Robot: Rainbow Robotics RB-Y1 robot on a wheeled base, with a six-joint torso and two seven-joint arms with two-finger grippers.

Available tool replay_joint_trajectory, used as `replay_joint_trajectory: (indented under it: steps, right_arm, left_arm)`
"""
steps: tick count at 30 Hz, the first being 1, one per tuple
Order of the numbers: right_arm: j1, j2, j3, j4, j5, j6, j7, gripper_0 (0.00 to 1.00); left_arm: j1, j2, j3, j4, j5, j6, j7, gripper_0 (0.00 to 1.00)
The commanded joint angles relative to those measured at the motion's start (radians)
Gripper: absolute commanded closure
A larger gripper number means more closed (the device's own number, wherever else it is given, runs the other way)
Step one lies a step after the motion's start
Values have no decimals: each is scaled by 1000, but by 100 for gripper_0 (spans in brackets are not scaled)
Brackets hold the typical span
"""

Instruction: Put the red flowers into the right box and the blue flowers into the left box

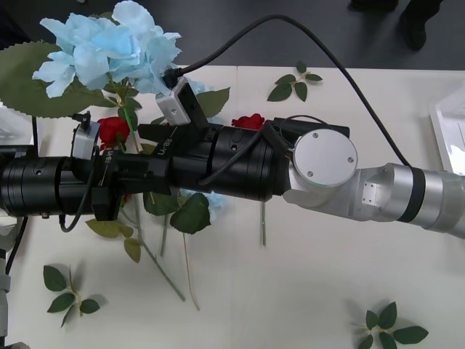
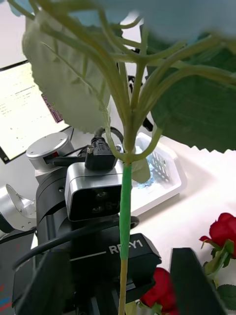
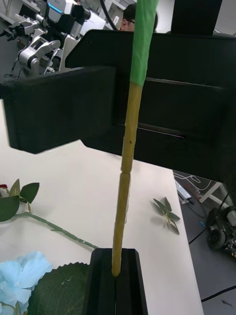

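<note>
Left gripper (image 3: 116, 283) is clenched on the bottom tip of a blue flower's stem (image 3: 125, 162). In the left wrist view its two black fingers sit pressed together at the lower middle of the frame, with the yellow-green stem rising straight out of the seam between them.

The right gripper (image 2: 123, 278) meets it head-on at the middle left of the front view. Its fingers stand apart at the two lower corners of the right wrist view. The stem runs up through the gap, and I judge it released, touching neither finger as far as I can tell.

The blue flower (image 1: 109, 47) rides high at the upper left of the front view, with the bloom and its broad leaves above both wrists. Its long axis is close to upright, with the tip down in the left fingers and the head up.

The left box (image 2: 169, 170) shows at the middle right of the right wrist view, beyond the left wrist, with something pale blue already lying in it. The left arm is therefore the nearer carrier.

The coming move looks like a swing towards that tray. It turns on the tall stem being held only at its very end, so the heavy head may tip or twist as the arm travels.

Red flowers (image 1: 112, 131) lie on the table (image 1: 305, 276) under the joined arms.
</note>
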Motion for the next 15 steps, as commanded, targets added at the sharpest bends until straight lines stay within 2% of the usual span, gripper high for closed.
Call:
replay_joint_trajectory:
  steps: [1, 10, 15]
  right_arm:
    - [-26, -13, -12, -18, -2, 4, 4, 0]
    - [-26, -13, -12, -18, -2, 4, 4, 0]
    - [2, -22, -17, -25, -11, -44, 4, 0]
  left_arm:
    - [-9, 5, 7, -14, 10, -7, -5, 100]
    - [51, 39, 19, -16, 99, -60, -5, 100]
    - [112, 115, 30, -24, 179, -109, -5, 100]
